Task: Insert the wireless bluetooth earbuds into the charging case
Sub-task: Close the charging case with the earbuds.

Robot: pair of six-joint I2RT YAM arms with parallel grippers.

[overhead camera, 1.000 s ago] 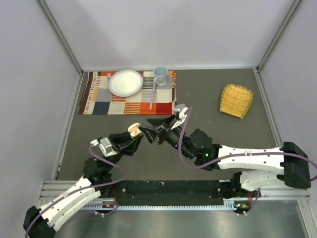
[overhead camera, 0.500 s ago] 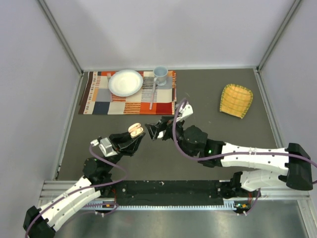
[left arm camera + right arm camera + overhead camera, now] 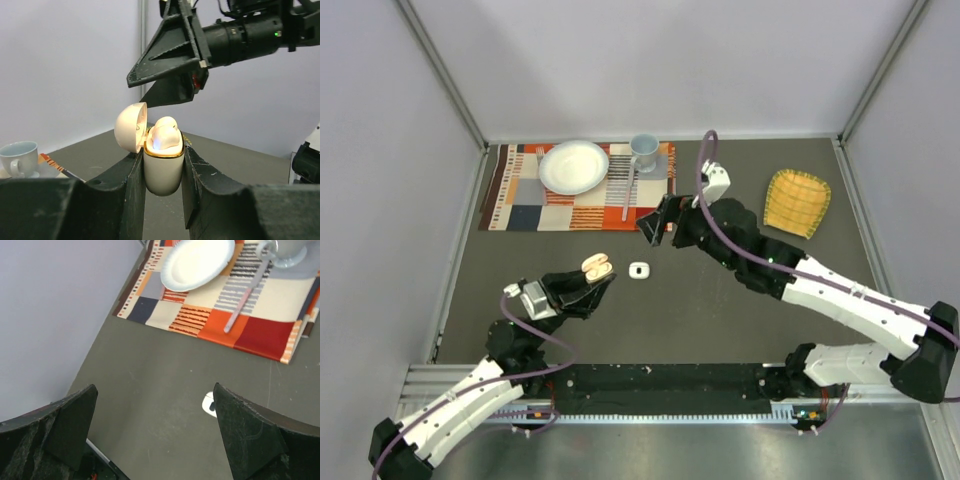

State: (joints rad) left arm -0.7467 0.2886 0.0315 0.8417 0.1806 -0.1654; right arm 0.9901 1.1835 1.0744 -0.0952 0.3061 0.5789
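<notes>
The left jaws are closed on the cream charging case (image 3: 161,170), pinching its body from both sides and holding it upright above the counter (image 3: 720,300), left of centre. Its lid (image 3: 131,127) is swung open to the left, and a white earbud (image 3: 165,134) sits in the top of the case. The right jaws are spread wide with nothing between them, hanging above and beyond the case, near the near right corner of the patterned placemat (image 3: 535,205). A small white piece (image 3: 640,270) lies on the counter just right of the case.
</notes>
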